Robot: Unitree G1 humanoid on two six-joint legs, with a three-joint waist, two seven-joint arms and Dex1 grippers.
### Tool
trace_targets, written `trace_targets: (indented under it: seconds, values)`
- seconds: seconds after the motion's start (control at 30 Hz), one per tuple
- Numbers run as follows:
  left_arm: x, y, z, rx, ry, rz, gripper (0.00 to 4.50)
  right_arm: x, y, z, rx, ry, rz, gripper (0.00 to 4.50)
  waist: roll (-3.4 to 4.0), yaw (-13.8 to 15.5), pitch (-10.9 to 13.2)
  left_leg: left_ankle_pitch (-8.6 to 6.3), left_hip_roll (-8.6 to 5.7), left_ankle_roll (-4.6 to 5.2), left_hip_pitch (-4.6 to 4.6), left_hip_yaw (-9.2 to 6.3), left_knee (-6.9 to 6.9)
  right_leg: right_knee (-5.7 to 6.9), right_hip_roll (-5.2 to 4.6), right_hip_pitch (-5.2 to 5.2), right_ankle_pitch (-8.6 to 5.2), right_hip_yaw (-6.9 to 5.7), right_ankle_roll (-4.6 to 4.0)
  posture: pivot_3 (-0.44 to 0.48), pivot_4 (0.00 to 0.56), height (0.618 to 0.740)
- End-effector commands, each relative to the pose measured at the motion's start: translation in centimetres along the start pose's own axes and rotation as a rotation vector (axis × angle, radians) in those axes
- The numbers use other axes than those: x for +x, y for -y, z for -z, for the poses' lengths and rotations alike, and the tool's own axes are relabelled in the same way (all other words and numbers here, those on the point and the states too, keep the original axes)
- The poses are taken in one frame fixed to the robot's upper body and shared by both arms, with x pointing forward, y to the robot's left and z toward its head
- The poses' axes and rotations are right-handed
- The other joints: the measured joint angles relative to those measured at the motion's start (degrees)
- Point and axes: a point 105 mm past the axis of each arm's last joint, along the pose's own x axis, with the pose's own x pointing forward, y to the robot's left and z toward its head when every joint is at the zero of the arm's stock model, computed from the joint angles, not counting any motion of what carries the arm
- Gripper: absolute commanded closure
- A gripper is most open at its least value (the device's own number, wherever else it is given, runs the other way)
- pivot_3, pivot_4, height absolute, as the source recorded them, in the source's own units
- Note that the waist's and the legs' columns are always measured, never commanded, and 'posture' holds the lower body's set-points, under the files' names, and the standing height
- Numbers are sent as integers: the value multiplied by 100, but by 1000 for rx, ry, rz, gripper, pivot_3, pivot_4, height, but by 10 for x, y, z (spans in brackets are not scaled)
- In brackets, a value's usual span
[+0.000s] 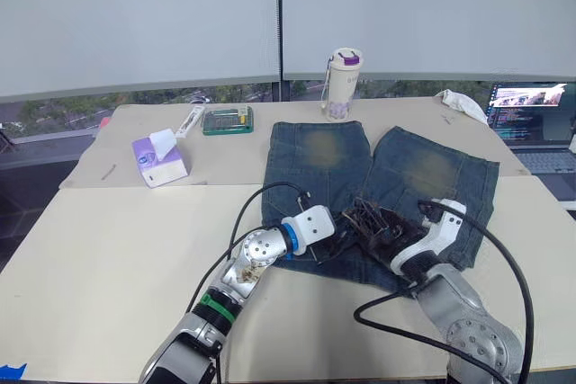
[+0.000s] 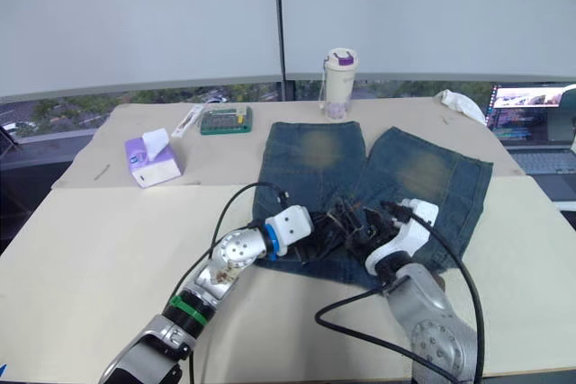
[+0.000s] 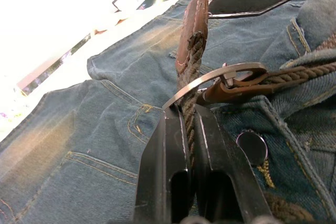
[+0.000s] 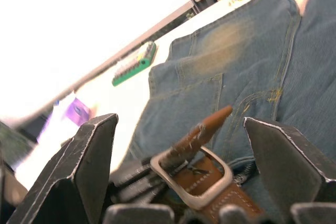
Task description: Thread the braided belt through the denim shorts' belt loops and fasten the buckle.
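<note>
The denim shorts lie flat on the table, legs pointing away and waistband nearest me. The braided belt runs along the waistband, its brown leather tip poking up through the silver buckle. My left gripper is shut on the braided strap just below the buckle. My right gripper stands open, its fingers on either side of the buckle and touching nothing. In the left eye view both grippers meet over the waistband's middle. The belt loops are too hidden to pick out.
A purple tissue box, a green tool case and a tumbler stand beyond the shorts. A white cloth and a laptop are at the far right. Black cables loop near my arms.
</note>
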Motion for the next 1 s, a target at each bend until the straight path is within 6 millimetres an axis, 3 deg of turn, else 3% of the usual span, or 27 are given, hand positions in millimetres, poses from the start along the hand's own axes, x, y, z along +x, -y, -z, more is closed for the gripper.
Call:
trace_targets:
  seconds: [0.03,0.1,0.33,0.4,0.53,0.7,0.87,1.0]
  values:
    - [3,-2,-11,40,49,-5,4500,1,-6,-1,23,-13,-15,805,0,-1,0,0,0,0,0,0,0,0,1,0,0,-1,0,0,150,740]
    - [3,-1,-14,106,65,12,4500,1,-4,1,33,-29,-8,1500,1,-9,-1,0,-1,0,0,1,0,1,1,0,0,-1,0,0,150,740]
    - [2,4,-11,47,70,25,4500,3,1,-4,53,-16,22,3855,2,-18,-1,0,-2,1,1,2,0,2,1,1,0,-2,0,0,150,740]
    - [1,6,-10,17,72,40,3737,2,5,-5,47,-19,32,4500,2,-11,-1,0,-2,1,0,1,0,3,2,1,0,-4,1,0,150,740]
    - [-1,6,-13,92,80,56,2401,-3,9,-11,46,-18,34,4500,2,-21,-1,0,-4,2,1,2,1,2,2,3,0,-5,1,0,150,740]
    - [-15,2,-12,2,99,49,791,-20,21,-33,-14,-1,47,4500,4,-13,-2,-2,-4,5,1,3,2,-1,0,7,-1,-4,1,0,150,740]
    - [-30,-3,8,-27,21,21,791,-48,37,-65,-144,-7,62,4500,10,-3,-6,-1,-6,13,-1,7,3,-3,-1,11,-3,-5,5,0,150,740]
    - [-30,-8,-6,-101,80,-2,791,-41,16,-84,-188,23,-11,4500,-2,-38,2,-1,1,15,-1,14,4,-3,3,12,-3,-1,4,0,150,740]
